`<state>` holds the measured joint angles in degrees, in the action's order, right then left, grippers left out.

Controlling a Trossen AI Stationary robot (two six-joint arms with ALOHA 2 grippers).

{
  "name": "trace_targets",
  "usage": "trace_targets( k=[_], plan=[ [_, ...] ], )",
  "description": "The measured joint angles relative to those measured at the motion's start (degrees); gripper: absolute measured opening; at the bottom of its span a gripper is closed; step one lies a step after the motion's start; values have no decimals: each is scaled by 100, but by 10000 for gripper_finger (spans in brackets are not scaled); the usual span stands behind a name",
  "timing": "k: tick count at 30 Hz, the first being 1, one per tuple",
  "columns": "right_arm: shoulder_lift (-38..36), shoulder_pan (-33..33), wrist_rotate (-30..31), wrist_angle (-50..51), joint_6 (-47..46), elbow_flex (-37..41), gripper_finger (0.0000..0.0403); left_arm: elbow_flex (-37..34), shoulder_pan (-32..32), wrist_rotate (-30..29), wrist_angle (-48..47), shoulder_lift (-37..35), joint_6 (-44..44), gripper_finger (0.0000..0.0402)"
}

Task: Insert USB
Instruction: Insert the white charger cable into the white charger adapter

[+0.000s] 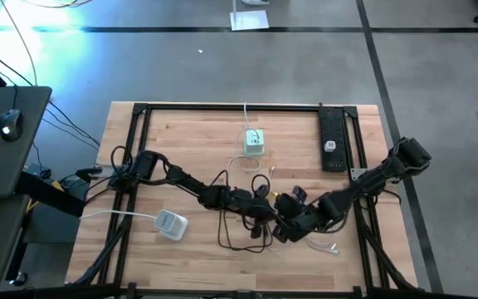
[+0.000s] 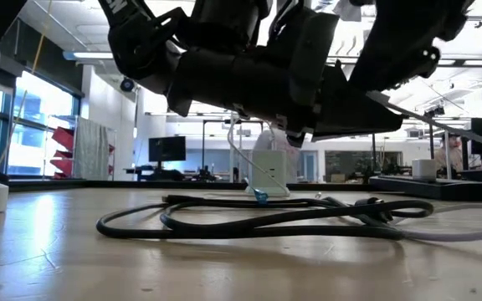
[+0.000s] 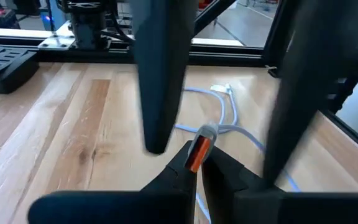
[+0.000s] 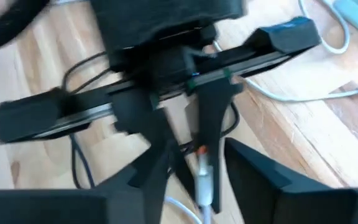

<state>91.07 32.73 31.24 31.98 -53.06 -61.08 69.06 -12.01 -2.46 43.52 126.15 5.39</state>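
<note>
Two dark robot arms meet low over the front middle of a wooden worktop, above a loose black cable. The left gripper is clenched on an orange-tipped USB plug whose pale cord trails toward the right front corner, while the right gripper faces it with fingers released to either side of the plug, which looks like a regrasp that gives the right arm a squarer hold. A white charger block with ports, probably the target, stands well apart toward the back edge, so insertion is not yet begun.
</note>
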Motion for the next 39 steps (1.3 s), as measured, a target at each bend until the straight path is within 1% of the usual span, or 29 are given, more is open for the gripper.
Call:
trace_targets(
  k=[3,6,8,12,15,18,19,22,24,26,29,31,35,39],
  plan=[
    [0,214,341,92,-174,0,195,2,0,-69,9,-7,0,0],
    [0,520,706,440,-724,0,209,2,-2,-98,-10,-7,0,0],
    [0,775,960,806,-1280,0,212,2,0,-101,-6,-7,0,0],
    [10,1230,1281,1443,-2471,11,210,2,-2,-102,-7,-7,15,0],
    [98,1431,1601,1084,-2793,255,206,2,-4,-101,12,-7,44,0],
    [193,1453,1643,535,-2703,594,203,2,-4,-101,15,-7,45,0],
    [241,1451,1747,454,-2662,675,202,2,-12,-101,15,-7,46,0],
    [302,1449,2345,381,-2543,802,201,2,-15,-98,12,-7,46,0],
    [291,1413,2597,250,-2329,837,201,2,-20,-93,16,-7,46,0],
    [293,1374,2592,96,-1980,883,201,2,-35,-85,16,-7,46,0],
    [293,1301,2578,-540,-1254,949,201,2,-37,-83,18,-7,46,0],
    [293,1245,2544,-730,-920,953,201,2,-37,-82,18,-7,46,0],
    [293,1112,2381,-781,-793,953,190,2,-39,-79,20,-7,46,0],
    [308,1038,2230,-773,-793,953,153,2,-37,-83,14,-7,46,0]
  ],
)
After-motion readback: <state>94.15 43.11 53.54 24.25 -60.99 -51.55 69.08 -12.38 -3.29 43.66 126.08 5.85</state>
